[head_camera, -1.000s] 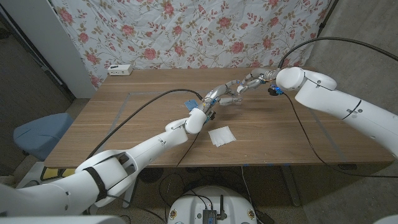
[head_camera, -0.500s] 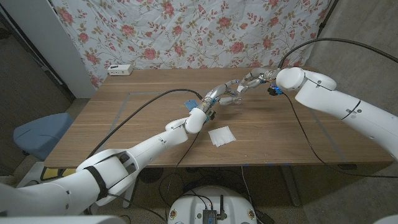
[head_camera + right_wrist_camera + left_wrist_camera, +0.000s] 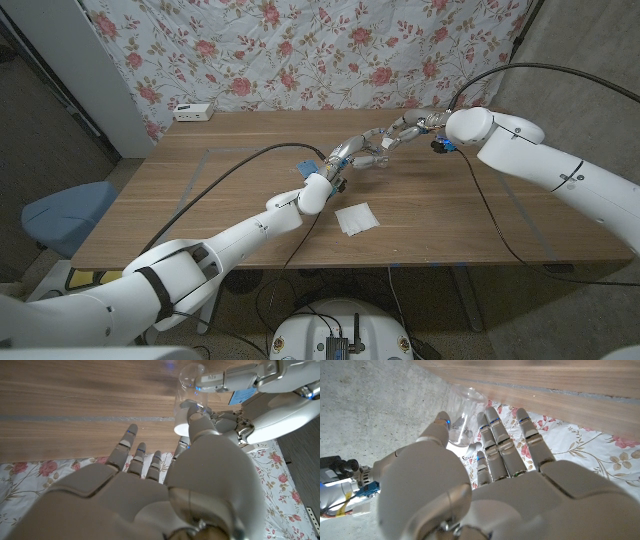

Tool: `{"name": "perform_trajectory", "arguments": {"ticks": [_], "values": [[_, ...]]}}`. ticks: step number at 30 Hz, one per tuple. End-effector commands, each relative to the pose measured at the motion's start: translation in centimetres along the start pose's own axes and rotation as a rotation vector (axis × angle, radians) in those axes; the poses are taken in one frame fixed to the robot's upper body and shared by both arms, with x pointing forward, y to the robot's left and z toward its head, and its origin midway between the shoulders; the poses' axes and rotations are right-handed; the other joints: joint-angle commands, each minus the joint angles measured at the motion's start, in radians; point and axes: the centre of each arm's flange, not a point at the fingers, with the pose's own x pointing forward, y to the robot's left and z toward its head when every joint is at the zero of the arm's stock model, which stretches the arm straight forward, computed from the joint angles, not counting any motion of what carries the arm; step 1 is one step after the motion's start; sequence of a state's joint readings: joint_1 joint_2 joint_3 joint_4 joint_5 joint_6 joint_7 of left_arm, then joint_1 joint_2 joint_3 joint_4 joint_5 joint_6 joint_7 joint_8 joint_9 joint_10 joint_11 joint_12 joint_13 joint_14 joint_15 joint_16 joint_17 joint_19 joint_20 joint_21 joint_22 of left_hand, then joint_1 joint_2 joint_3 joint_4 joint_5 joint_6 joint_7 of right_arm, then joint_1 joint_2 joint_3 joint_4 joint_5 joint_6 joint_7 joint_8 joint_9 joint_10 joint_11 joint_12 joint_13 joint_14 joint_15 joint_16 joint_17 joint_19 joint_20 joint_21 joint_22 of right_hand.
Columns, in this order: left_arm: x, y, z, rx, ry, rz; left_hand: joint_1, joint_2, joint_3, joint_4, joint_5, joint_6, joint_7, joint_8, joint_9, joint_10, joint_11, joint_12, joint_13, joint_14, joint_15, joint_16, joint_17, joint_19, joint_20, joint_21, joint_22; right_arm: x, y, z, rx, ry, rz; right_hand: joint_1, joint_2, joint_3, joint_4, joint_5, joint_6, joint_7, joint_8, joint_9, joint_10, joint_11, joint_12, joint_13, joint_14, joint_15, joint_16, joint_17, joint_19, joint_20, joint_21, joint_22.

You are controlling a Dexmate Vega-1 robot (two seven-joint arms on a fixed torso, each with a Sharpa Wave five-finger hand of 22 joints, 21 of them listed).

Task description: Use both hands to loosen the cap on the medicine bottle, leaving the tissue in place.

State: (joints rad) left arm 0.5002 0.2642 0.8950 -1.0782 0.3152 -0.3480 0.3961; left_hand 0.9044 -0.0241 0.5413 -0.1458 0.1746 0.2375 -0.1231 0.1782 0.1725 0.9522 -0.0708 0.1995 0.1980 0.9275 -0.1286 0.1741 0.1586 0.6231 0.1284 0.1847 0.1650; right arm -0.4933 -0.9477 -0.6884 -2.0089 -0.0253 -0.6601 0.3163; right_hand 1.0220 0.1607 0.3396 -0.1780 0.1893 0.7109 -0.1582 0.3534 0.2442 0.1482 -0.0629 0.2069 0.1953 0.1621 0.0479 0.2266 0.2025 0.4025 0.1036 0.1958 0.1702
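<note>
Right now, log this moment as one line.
left hand: holds bottle | right hand: fingers at cap | tissue: on table, apart

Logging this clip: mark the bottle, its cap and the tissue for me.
bottle (image 3: 189, 382): right wrist view, clear body.
cap (image 3: 181, 428): right wrist view, white rim.
tissue (image 3: 356, 218): head view, middle of the sheet.

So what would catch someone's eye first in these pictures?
Both hands meet over the far middle of the table: the left hand and right hand close around a clear bottle with a white cap. Nearer the front edge lies a white tissue, apart from them. A floral cloth hangs behind.
</note>
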Motion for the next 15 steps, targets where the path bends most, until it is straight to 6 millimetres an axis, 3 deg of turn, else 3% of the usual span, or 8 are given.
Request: {"name": "perform_trajectory", "arguments": {"ticks": [1, 15], "values": [[-0.26, -0.13, 0.13, 0.002, 0.003, 0.003, -0.003, 0.012, 0.005, 0.002, 0.003, 0.008, 0.001, 0.007, 0.003, 0.068, -0.057, 0.005, 0.004, 0.006, -0.071, 0.000, 0.003, -0.008, 0.000, 0.002, 0.003, -0.35, 0.05, -0.04, 0.009, -0.013, 0.018, 0.031, 0.006, 0.018, -0.003, 0.005, 0.088, -0.065, -0.002, -0.003, 0.004, -0.007, -0.002, 0.001, -0.006, -0.009, 0.000, 0.002, -0.012, -0.003, -0.003, 0.003], [-0.55, -0.21, 0.47, 0.005, -0.003, 0.005, -0.003, 0.012, 0.006, 0.001, 0.003, 0.010, 0.000, 0.008, 0.003, 0.068, -0.060, 0.004, 0.004, 0.007, -0.072, 0.000, 0.003, -0.007, -0.001, 0.002, 0.003, -1.04, 0.18, 0.08, 0.013, -0.027, 0.013, 0.078, 0.011, 0.041, -0.004, 0.009, 0.134, -0.064, 0.002, -0.011, 0.011, -0.027, -0.003, 0.000, -0.011, -0.021, -0.003, 0.001, -0.020, -0.011, -0.003, 0.003]]}}
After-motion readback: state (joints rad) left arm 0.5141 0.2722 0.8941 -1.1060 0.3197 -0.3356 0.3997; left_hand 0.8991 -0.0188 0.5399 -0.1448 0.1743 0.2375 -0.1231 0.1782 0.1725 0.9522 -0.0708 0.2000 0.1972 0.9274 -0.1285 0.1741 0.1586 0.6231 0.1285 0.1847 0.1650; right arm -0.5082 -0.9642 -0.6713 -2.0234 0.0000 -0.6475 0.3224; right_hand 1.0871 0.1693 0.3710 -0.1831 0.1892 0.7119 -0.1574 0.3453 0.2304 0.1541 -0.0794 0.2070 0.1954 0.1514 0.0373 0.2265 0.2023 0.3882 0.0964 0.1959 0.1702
